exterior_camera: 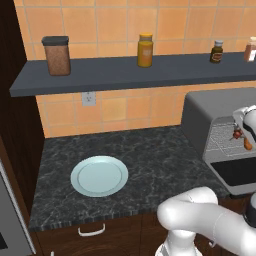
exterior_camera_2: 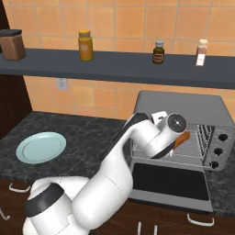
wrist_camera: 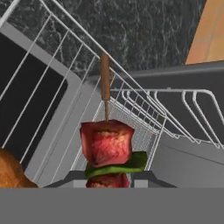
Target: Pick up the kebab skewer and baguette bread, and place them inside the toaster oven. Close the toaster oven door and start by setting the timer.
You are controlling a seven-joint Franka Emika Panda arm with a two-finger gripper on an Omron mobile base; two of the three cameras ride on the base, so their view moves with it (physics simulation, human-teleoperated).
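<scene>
Up close, our hand view gives detail the base views lack: the kebab skewer [wrist_camera: 108, 146] has a red-brown meat cube, a green slice beneath it and a thin wooden stem, standing between the dark fingertips [wrist_camera: 142, 176] of our gripper [wrist_camera: 108, 177], which is clamped on it. An orange-brown crust, the baguette bread [wrist_camera: 11, 171], shows at the lower left, over the white wire rack [wrist_camera: 144, 109].

From the left base view we see a round, pale blue plate [exterior_camera: 99, 175] with nothing on it, lying on the speckled black stone counter [exterior_camera: 145, 150]. On the dark shelf [exterior_camera: 130, 72] stand a brown-filled canister [exterior_camera: 57, 55], an orange jar [exterior_camera: 145, 49] and a small dark bottle [exterior_camera: 216, 51].

At the right, the right base view shows the boxy grey toaster oven [exterior_camera_2: 183, 128], its dark glass door [exterior_camera_2: 167, 181] dropped flat, and three knobs [exterior_camera_2: 219, 149] on its side panel. There the baguette [exterior_camera_2: 181, 139] angles across the rack inside.
</scene>
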